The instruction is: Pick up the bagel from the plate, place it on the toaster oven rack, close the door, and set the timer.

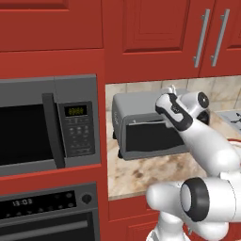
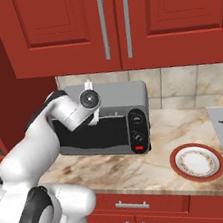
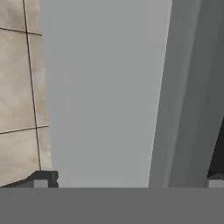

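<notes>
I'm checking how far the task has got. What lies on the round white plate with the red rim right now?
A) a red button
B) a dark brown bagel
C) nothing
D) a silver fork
C: in the right base view the round white plate with the red rim sits bare on the marble counter, with no bagel on it.

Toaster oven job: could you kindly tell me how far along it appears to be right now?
Looks nearly done: the round white plate with a red rim holds no bagel, and the dark glass door of the boxy grey toaster oven is shut. The glass hides the rack. In hand: the open gripper hovers over the oven's top, holding nothing. Left: setting the timer on the black knob panel.
</notes>
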Robot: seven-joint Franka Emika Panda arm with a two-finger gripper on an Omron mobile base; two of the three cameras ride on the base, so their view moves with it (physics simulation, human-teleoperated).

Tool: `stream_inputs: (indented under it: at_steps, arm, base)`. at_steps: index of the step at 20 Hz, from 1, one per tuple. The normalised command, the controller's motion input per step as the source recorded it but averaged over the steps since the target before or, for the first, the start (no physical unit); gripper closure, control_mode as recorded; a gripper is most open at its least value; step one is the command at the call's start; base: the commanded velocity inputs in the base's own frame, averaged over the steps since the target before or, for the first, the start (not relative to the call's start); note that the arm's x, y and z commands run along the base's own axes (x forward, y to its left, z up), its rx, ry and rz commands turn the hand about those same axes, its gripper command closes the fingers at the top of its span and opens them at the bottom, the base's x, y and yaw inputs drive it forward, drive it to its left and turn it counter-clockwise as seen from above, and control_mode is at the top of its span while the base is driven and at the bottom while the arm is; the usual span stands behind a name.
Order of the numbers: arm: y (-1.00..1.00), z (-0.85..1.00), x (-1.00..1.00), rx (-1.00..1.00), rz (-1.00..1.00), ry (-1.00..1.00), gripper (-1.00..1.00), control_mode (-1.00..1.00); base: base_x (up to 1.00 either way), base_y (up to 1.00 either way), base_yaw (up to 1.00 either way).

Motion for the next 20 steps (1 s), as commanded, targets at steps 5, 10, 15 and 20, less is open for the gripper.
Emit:
stream_inputs:
  at_steps: [5, 10, 15, 20]
  arm:
    - [-0.01, -1.00, 0.18, 0.00, 0.03, -0.01, -1.00, -1.00]
    - [-0.31, -1.00, 0.21, 0.01, 0.11, 0.23, -1.00, -1.00]
    - [-0.94, -1.00, 0.24, 0.09, 0.13, 0.44, -1.00, -1.00]
    - [-1.00, -1.00, 0.00, 0.19, 0.11, 0.26, -1.00, -1.00]
  base:
    - [0.00, 0.00, 0.00]
    - [0.00, 0.00, 0.00]
    - [0.00, 0.00, 0.00]
    - [0.00, 0.00, 0.00]
